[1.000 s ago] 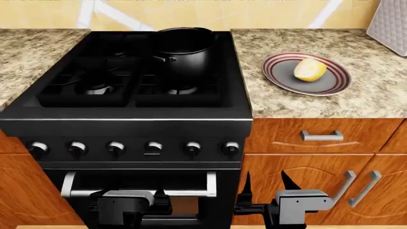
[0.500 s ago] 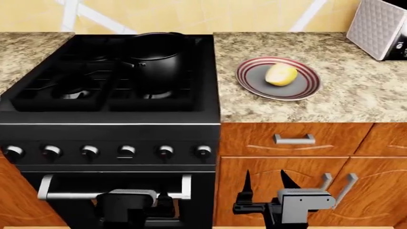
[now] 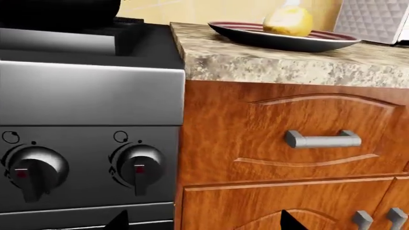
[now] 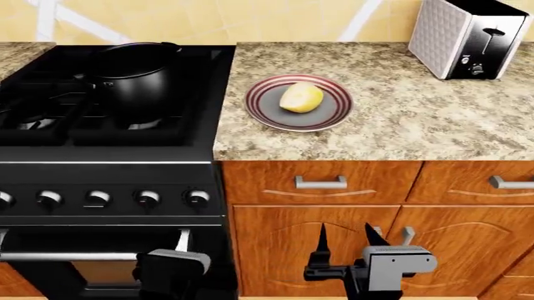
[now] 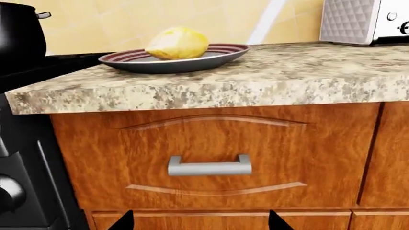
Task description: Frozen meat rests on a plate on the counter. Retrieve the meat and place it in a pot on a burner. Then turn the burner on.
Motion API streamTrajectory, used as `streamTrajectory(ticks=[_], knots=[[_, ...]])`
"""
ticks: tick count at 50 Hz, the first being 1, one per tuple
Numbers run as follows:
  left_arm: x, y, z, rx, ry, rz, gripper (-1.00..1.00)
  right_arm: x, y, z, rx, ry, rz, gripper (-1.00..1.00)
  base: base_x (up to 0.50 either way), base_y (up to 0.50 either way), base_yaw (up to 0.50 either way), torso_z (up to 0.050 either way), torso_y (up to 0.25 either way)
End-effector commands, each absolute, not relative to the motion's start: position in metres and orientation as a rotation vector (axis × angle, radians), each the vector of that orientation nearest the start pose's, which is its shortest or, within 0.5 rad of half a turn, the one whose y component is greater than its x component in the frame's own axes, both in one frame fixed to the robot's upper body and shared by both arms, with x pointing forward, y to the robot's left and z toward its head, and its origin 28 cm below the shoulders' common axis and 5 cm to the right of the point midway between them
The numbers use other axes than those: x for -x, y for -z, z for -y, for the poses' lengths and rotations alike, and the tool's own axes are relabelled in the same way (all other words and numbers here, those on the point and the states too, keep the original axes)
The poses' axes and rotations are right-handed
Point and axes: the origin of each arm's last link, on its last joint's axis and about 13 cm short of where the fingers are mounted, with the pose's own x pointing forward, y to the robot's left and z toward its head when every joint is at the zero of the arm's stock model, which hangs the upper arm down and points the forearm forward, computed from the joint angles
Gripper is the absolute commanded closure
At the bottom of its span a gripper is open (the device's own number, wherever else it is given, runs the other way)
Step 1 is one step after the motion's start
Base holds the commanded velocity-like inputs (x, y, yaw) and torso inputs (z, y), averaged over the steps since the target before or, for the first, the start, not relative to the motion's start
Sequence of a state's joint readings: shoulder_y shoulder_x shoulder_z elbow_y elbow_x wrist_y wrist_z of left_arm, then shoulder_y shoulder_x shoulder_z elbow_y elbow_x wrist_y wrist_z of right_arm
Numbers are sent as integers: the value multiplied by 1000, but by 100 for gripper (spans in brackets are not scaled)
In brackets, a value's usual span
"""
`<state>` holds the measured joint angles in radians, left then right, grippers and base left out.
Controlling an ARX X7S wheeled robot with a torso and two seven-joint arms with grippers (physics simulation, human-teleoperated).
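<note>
the pale yellow lumpy chunk of meat (image 4: 301, 97) lies on the round grey plate with red and white rim rings (image 4: 267, 113), on the speckled beige granite counter (image 4: 417, 125). at nine o'clock of the plate, the glossy black cylindrical pot (image 4: 134, 78) stands on a burner of the black stove (image 4: 109, 169). a white toaster (image 4: 471, 37) sits at two o'clock. low before the cabinets, the right gripper (image 4: 346, 240) holds its fingers apart; the left gripper (image 4: 171, 269) is in view, but i cannot tell its state.

The left hand (image 4: 171, 275) is hidden behind its own body, fingers unseen.
</note>
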<state>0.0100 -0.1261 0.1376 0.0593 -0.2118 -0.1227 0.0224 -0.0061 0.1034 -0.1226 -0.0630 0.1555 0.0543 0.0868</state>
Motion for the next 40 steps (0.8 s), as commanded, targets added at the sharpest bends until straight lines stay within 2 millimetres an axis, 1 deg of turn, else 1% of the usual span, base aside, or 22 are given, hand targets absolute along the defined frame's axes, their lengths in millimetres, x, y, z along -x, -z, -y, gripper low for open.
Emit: streamTrajectory(ticks=[1, 16, 25, 30, 32, 35, 37, 40], knots=[[-203, -14, -204, 107, 209, -86, -100, -206, -19, 95, -54, -49, -24, -100, 0, -500, 0, 0, 0], [-202, -11, -203, 122, 205, -88, -100, -211, -19, 94, -60, -38, -40, -100, 0, -500, 0, 0, 0], [-206, -14, -204, 164, 201, -80, -100, -217, -23, 100, -53, -17, -30, -100, 0, -500, 0, 0, 0], [-210, -17, -205, 142, 176, -72, -100, -219, -26, 102, -44, -6, -23, -100, 0, -500, 0, 0, 0], [-211, -21, -205, 152, 169, -79, -100, -219, -28, 103, -41, 7, -19, -100, 0, -500, 0, 0, 0], [-213, -32, -208, 168, 167, -130, -100, -220, -39, 106, -22, 12, -37, -100, 0, 0, 0, 0, 0], [-214, -43, -212, 162, 162, -173, -100, -220, -51, 109, -15, -1, -46, -100, 0, 0, 0, 0, 0], [-214, -68, -218, 129, 188, -181, -100, -219, -76, 116, 3, -26, -42, -100, 0, 0, 0, 0, 0]])
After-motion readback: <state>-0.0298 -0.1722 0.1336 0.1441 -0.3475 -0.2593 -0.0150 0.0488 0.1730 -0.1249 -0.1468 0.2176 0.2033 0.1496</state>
